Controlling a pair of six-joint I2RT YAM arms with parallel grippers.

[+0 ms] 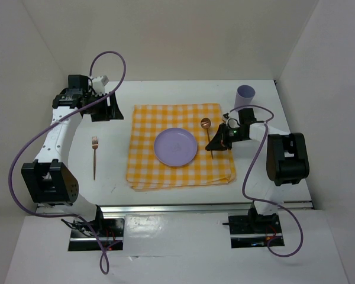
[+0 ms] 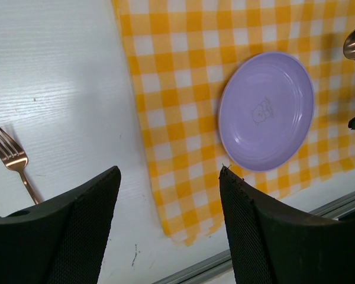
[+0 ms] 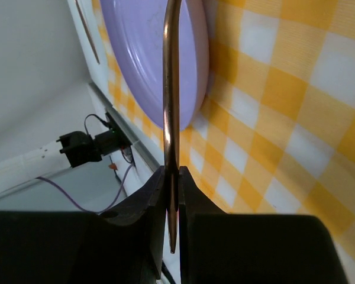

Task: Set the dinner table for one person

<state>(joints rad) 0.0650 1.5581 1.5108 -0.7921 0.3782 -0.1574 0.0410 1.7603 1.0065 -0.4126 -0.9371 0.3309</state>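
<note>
Copper-coloured spoon was pinched tight by its handle in the right fingers, just right of the lilac plate. Up-left of the plate, the left fingers hung wide open and empty. The white surface lay under the plate's checked cloth.

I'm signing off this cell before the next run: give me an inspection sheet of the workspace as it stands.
Surface: white dinner table, yellow-and-white checked cloth spread mid-table.
Job's things: purple plate on the cloth; copper fork on bare table left of it; purple cup far right; copper spoon held over the cloth.
Clutter: nothing seen.
End effectors: left end effector open, empty; right end effector shut on the spoon, right of the plate.
Cables: purple cables loop beside both arms.
Surroundings: plain white walls.
</note>
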